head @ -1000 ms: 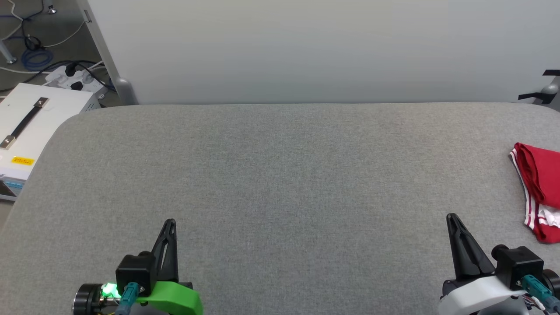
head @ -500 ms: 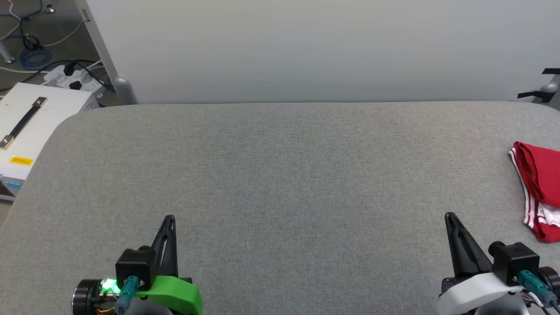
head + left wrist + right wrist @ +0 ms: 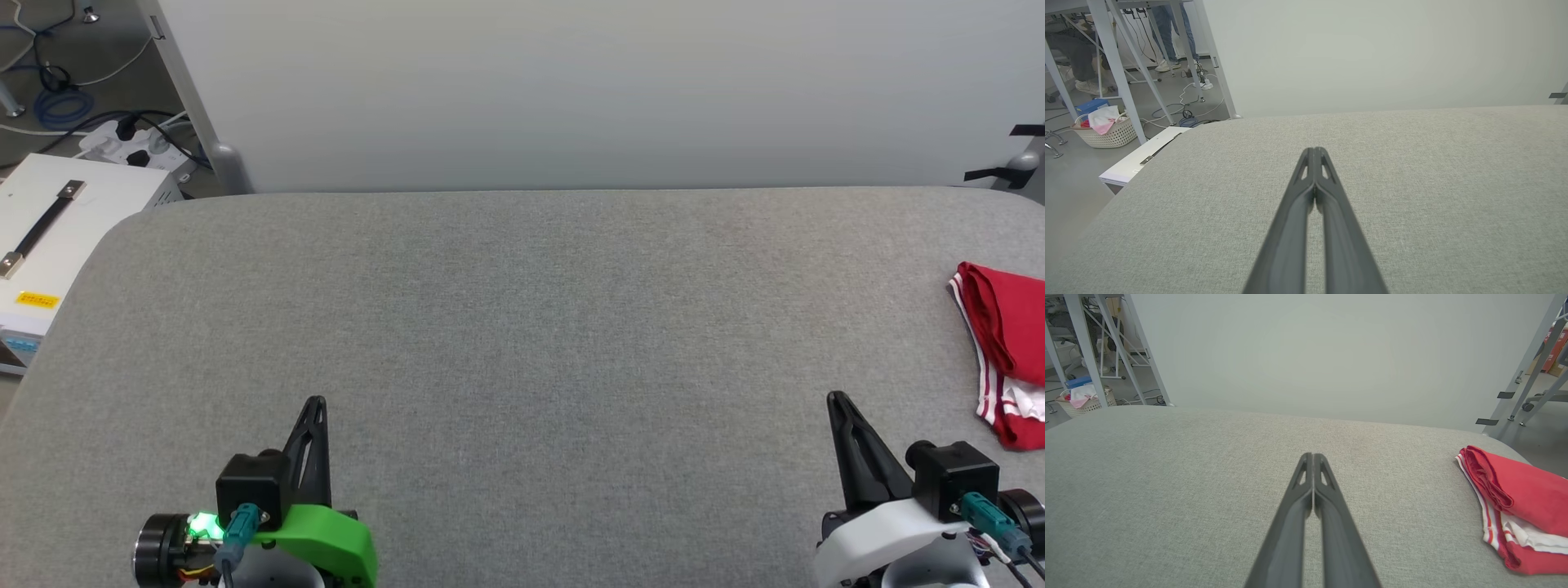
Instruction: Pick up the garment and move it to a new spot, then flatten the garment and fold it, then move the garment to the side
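Grey woven fabric covers the wide work surface, which is backed by a plain pale panel. On this fabric the garment is seen lying in a folded heap of red cloth, with red-and-white striped trim along one edge and a strip of white showing near its lower end. It is placed off to the right of the right gripper, about level with the tips and a little beyond them, well apart from them and close to the rounded right edge of the surface. The right gripper's jaws are pressed together along their length, with nothing held between them, and are pointed across the fabric toward the panel. The left gripper is likewise closed on nothing, its fingers met tip to tip above the fabric; the garment is found far to its right, past the right gripper. To the left of the left gripper's jaws, off the surface's rounded corner, a white case with a black handle is seen, with a power strip and cables behind it. Further off on that side, a woven basket holding cloth is set beside grey metal frame legs, and a person's legs are visible.
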`<state>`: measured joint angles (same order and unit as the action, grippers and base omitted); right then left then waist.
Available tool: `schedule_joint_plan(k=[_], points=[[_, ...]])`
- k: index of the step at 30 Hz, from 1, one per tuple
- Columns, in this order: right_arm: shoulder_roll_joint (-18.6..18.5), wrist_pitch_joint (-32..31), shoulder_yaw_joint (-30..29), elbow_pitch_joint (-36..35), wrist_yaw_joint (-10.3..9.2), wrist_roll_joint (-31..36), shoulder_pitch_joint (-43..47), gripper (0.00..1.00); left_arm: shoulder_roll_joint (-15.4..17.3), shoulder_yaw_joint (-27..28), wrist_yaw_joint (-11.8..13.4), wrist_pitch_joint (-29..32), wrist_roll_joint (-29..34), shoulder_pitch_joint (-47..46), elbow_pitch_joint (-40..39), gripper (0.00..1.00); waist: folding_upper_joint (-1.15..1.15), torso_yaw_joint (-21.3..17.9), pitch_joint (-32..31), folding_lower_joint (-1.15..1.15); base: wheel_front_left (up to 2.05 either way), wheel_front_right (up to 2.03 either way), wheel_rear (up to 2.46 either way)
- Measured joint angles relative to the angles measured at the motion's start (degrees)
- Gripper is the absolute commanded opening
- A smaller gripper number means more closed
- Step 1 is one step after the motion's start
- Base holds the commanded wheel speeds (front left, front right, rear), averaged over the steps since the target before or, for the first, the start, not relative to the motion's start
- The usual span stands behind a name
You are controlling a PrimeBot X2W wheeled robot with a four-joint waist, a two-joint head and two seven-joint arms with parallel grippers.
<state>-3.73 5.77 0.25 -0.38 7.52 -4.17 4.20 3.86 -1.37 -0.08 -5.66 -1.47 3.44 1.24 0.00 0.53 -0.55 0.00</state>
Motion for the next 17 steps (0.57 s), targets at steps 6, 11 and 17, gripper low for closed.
schedule_joint_plan(k=[6,11,17], points=[[0.2,-0.6,0.0,0.0,0.0,0.5,-0.6,0.0,-0.1,0.1,0.0,0.7,0.2,-0.3,-0.2,0.0,0.0,-0.1,0.1,0.0,0.0,0.0,0.0],[0.2,-1.2,0.0,0.0,0.0,1.0,-0.9,0.0,-0.2,0.2,0.0,1.2,0.4,-0.4,-0.2,0.0,0.0,-0.1,0.1,0.0,0.0,0.0,0.0],[0.2,-2.0,0.0,0.1,0.0,1.5,-1.1,0.0,-0.3,0.4,0.0,1.8,0.5,-1.0,-0.3,0.0,0.0,-0.2,0.2,0.0,0.0,0.0,0.0]])
